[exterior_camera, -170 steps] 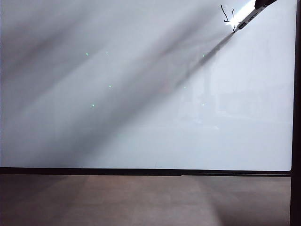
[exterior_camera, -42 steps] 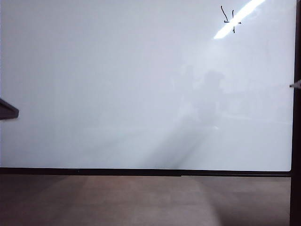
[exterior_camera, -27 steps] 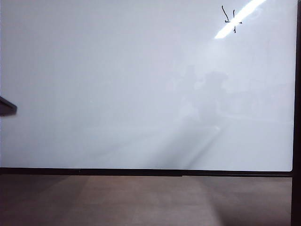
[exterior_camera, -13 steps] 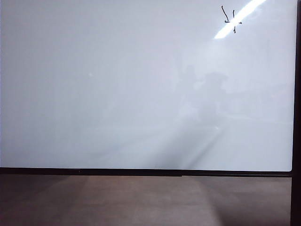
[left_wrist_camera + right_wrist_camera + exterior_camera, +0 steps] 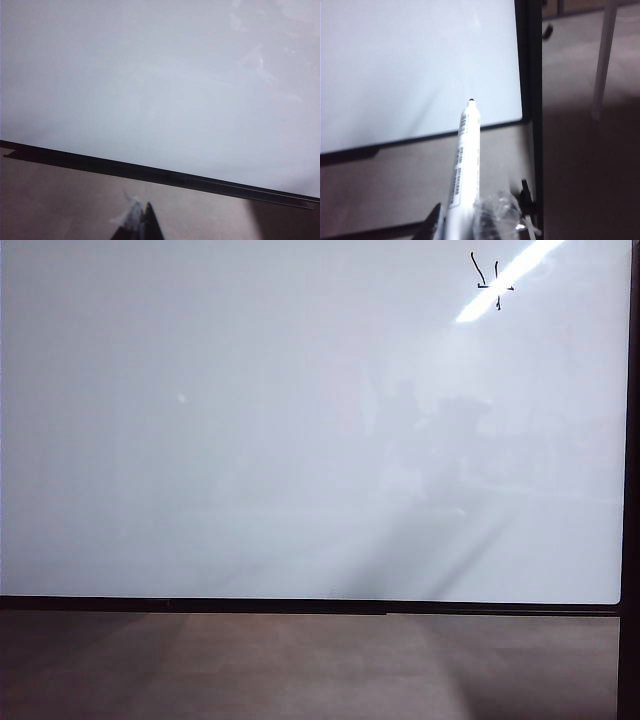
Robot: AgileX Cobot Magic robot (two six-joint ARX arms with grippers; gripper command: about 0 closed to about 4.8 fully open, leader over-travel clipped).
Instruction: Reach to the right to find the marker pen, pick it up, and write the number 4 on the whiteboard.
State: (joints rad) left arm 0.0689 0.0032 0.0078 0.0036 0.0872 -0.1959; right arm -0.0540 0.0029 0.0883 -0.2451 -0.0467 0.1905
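A glossy whiteboard [image 5: 300,440] with a thin black frame fills nearly the whole exterior view, its lower edge meeting a brown surface [image 5: 300,670] that runs along the bottom; no arm or gripper appears in this view. Toward the board's left side the panel carries only soft grey reflections. In the left wrist view, the left gripper [image 5: 139,225] shows only as dark finger points with a pale scrap between them, hovering over the brown surface just short of the board's black lower frame; whether its jaws are spread or pressed together cannot be told, and nothing is seen in them. Near the whiteboard's top right corner sits the number 4 [image 5: 492,282], a small wobbly figure in thin black ink, crossed by a bright diagonal streak of lamp glare. In the right wrist view, the right gripper [image 5: 465,222] hangs over the brown surface near the board's lower right corner, its fingers pinching the marker pen [image 5: 464,165]. The pen's pale, printed barrel points toward the board, its dark tip clear of the white panel.
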